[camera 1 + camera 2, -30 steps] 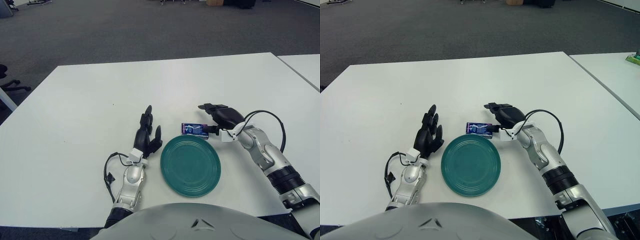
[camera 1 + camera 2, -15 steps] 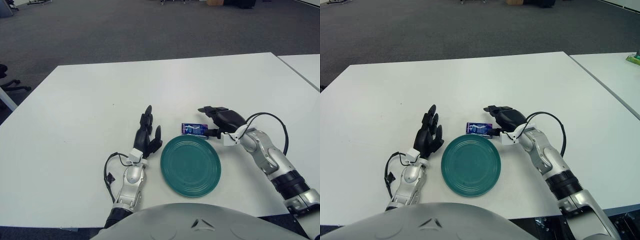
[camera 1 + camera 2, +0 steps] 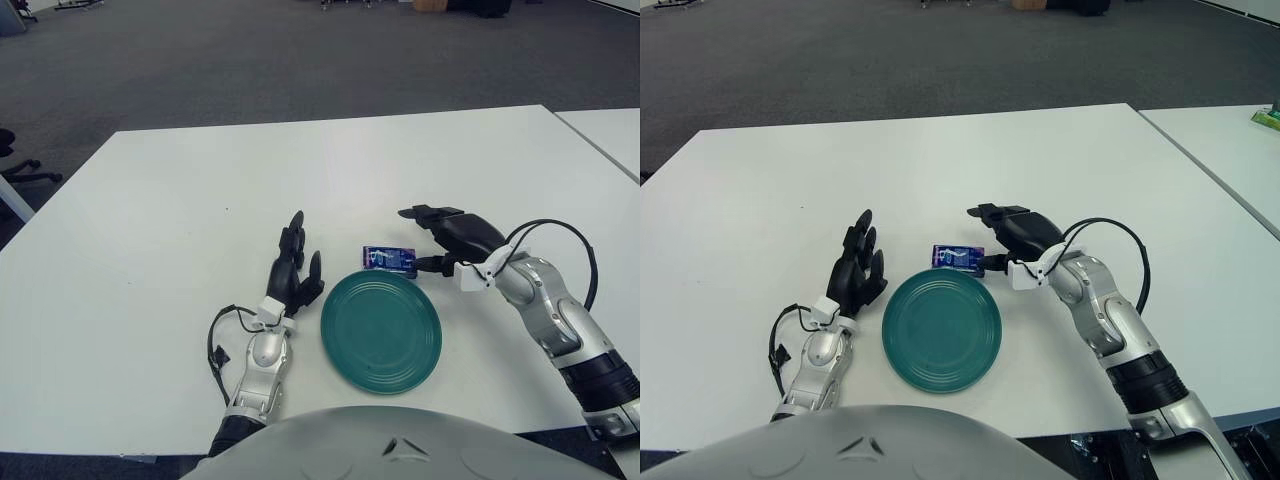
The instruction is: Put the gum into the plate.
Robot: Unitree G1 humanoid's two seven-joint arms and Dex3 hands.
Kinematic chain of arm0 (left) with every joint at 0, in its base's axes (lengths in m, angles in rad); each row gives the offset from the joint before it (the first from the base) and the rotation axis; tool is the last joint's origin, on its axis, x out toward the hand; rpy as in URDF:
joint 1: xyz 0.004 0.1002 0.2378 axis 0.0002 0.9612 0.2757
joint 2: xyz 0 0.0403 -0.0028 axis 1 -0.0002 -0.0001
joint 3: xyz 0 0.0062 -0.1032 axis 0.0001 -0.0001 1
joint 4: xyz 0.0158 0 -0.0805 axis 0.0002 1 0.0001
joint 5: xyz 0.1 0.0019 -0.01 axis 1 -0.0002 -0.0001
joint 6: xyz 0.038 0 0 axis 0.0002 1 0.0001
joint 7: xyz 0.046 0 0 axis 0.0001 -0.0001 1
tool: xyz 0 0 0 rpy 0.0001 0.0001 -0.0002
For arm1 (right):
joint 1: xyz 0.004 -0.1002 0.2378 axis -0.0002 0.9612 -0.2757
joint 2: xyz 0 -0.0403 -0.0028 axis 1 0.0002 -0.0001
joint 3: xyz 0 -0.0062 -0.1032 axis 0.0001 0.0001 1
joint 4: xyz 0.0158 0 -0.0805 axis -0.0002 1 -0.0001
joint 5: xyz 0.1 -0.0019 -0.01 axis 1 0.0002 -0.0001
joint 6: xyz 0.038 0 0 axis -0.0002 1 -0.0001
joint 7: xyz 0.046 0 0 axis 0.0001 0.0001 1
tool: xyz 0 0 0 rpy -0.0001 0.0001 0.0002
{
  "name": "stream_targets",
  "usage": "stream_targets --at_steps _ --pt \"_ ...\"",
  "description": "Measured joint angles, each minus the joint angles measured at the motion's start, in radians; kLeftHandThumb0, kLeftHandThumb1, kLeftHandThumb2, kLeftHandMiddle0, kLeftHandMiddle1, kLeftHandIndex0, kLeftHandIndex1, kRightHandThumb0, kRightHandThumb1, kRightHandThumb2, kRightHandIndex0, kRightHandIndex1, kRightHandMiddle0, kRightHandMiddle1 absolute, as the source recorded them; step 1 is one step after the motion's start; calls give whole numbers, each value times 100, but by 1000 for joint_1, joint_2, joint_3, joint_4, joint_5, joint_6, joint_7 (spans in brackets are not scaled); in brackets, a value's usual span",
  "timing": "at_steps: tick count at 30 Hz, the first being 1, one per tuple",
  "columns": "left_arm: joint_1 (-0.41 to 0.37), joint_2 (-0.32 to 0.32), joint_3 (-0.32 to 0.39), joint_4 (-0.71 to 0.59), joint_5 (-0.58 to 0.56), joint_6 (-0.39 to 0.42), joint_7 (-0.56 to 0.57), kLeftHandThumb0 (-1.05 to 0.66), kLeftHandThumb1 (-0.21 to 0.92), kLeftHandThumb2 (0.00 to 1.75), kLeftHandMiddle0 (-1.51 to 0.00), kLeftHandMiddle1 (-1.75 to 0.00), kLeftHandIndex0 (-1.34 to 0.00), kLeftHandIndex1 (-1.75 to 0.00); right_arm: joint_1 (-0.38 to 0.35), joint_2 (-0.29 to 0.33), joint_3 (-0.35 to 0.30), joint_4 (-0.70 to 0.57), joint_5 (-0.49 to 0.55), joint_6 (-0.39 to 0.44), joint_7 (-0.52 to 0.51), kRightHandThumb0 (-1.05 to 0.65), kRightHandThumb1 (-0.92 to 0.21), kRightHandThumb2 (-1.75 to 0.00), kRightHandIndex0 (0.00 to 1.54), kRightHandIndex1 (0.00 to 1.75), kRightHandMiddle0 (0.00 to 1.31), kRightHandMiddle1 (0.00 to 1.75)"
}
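Note:
A small blue gum pack (image 3: 390,259) lies flat on the white table, touching the far rim of the teal plate (image 3: 381,331). Just right of the pack is my right hand (image 3: 440,232), fingers spread and pointing left, holding nothing; its thumb tip sits near the pack's right end. On the plate's left side my left hand (image 3: 295,270) shows with fingers extended forward, idle and holding nothing. The plate holds nothing.
The white table (image 3: 180,220) stretches wide to the left and far side. A second white table (image 3: 610,130) stands at the right, with a narrow gap between. Grey carpet lies beyond.
My right forearm and elbow have swung outward to the right, and the hand has shifted slightly right. The gum pack, plate and left hand have not moved.

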Motion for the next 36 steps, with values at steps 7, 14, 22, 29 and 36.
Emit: stream_targets --at_steps 7,14,22,29,36 --pt "0 0 1 -1 -3 0 -4 -92 92 68 -16 -1 0 -36 18 -13 -22 -29 1 26 37 -80 -92 -40 30 1 0 47" --pt "2 0 2 -5 -7 1 -12 -91 92 67 -16 0 0 -37 36 -20 -36 -33 5 31 47 -81 -92 -40 29 0 0 43" --pt "10 1 5 -17 -11 11 -20 -91 92 68 -16 0 0 -38 41 -23 -36 -33 5 28 53 -81 -92 -37 31 1 0 44" --pt "15 1 7 -29 -11 19 -22 -90 92 69 -16 0 0 -39 42 -23 -36 -31 5 28 58 -81 -92 -37 32 1 0 45" --pt "20 1 10 -42 -11 33 -22 -90 92 70 -17 -1 0 -41 46 -23 -36 -23 6 25 57 -81 -92 -37 32 1 0 45"
